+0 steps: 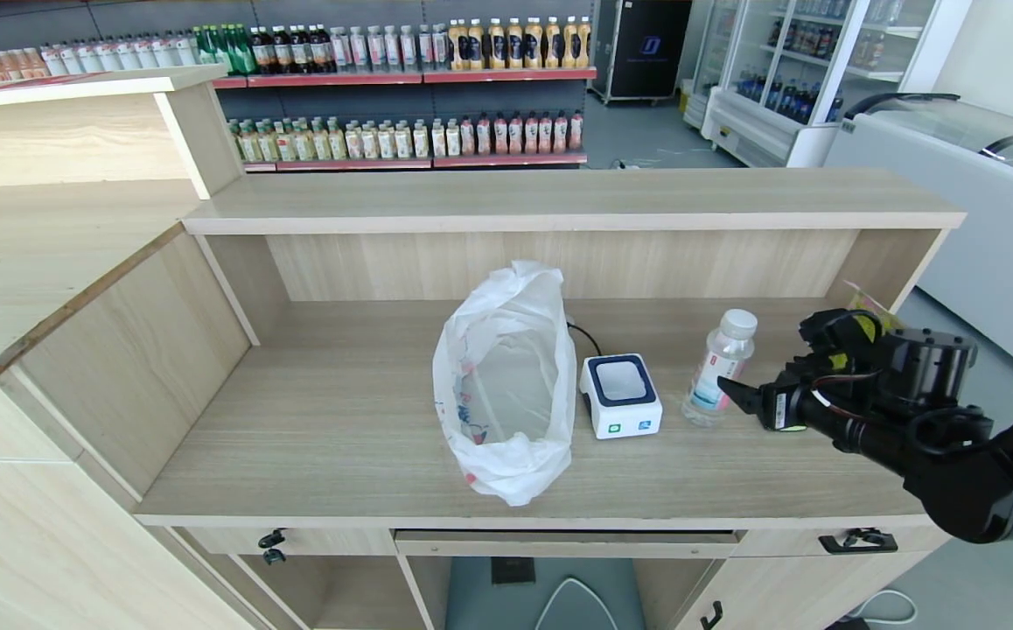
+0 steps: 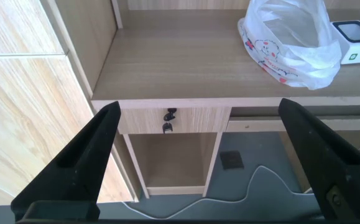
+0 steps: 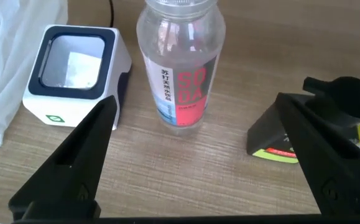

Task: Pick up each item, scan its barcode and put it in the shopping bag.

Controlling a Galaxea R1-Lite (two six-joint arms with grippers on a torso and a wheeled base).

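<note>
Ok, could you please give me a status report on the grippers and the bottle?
Right gripper open, facing upright bottle, not touching. Left gripper open, raised before the counter. Scanner beside bottle, apart.

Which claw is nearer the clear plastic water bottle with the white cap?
Right. The right claw sits open just beside the bottle, on its right; the left claw is open out in front of the wooden counter's left end, far off.
</note>
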